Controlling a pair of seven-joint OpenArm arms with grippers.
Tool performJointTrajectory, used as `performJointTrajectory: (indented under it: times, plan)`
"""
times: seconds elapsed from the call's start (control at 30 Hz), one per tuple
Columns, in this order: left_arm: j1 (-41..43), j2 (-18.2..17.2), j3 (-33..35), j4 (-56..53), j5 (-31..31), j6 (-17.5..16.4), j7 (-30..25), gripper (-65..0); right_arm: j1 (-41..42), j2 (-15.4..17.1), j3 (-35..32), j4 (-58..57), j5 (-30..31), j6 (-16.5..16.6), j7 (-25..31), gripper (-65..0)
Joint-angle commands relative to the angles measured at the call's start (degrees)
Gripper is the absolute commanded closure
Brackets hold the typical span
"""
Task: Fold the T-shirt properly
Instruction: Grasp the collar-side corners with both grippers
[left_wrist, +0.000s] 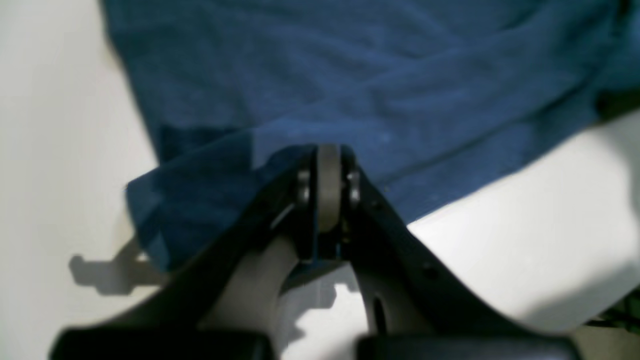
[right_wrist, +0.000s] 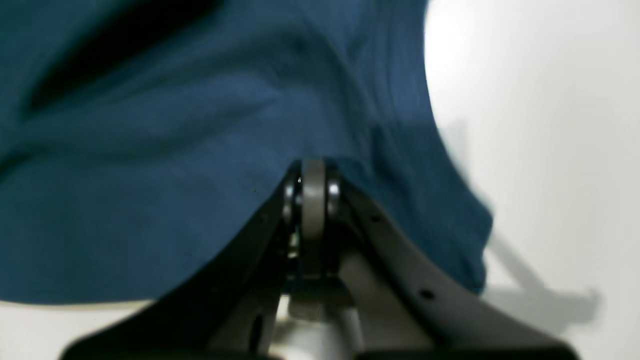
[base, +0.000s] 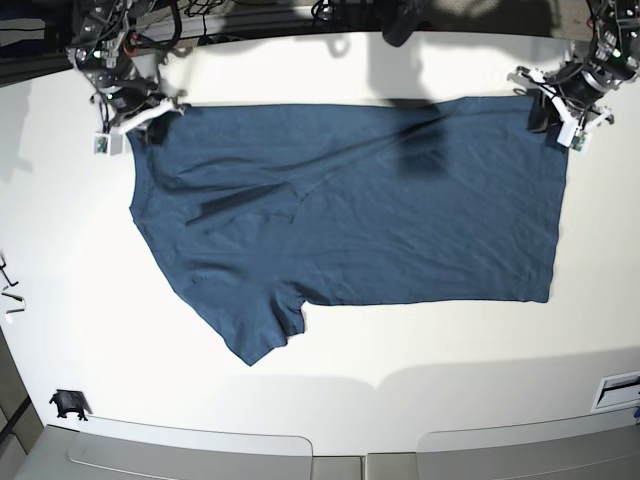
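The dark teal-blue T-shirt (base: 380, 220) lies with only its front part on the white table (base: 400, 370), its far edge held up by both my grippers, hem toward the right, shoulders toward the left. One short sleeve (base: 255, 325) points toward the front, and a crease runs across the chest. My left gripper (base: 548, 112) is shut on the far hem corner of the T-shirt (left_wrist: 400, 75); its fingertips (left_wrist: 327, 150) pinch the cloth edge. My right gripper (base: 150, 125) is shut on the far shoulder corner, the T-shirt (right_wrist: 150, 175) bunching around that gripper (right_wrist: 312, 167).
A small black clip (base: 68, 403) sits at the front left. Small white parts (base: 8, 300) lie at the left edge. Cables and arm bases crowd the back edge. A slotted white piece (base: 620, 390) is at the front right.
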Motion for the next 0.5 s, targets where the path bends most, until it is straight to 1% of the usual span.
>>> performJointTrajectory:
  times: [0.0, 0.13, 0.27, 0.47]
  plan:
    - [-0.1, -0.9, -0.4, 0.7, -0.6, 0.2, -0.1, 0.0, 0.0, 1.0, 0.2, -1.3, 0.7, 0.2, 0.9, 0.0]
    - [-0.1, -0.9, -0.4, 0.7, -0.7, 0.3, 4.6, 0.0, 0.0, 1.6, 0.2, -8.0, 0.8, 0.2, 0.3, 0.0]
    - [1.0, -0.9, -0.4, 0.7, -1.6, 0.3, 7.7, 0.0, -0.2, 1.7, 0.2, -8.7, 1.7, 0.3, -2.4, 0.0]
    - [4.4, -1.4, -0.4, 0.7, -2.3, 0.3, 8.0, 0.0, -0.2, 3.2, 0.3, -8.5, 4.6, 0.5, -4.5, 0.0]
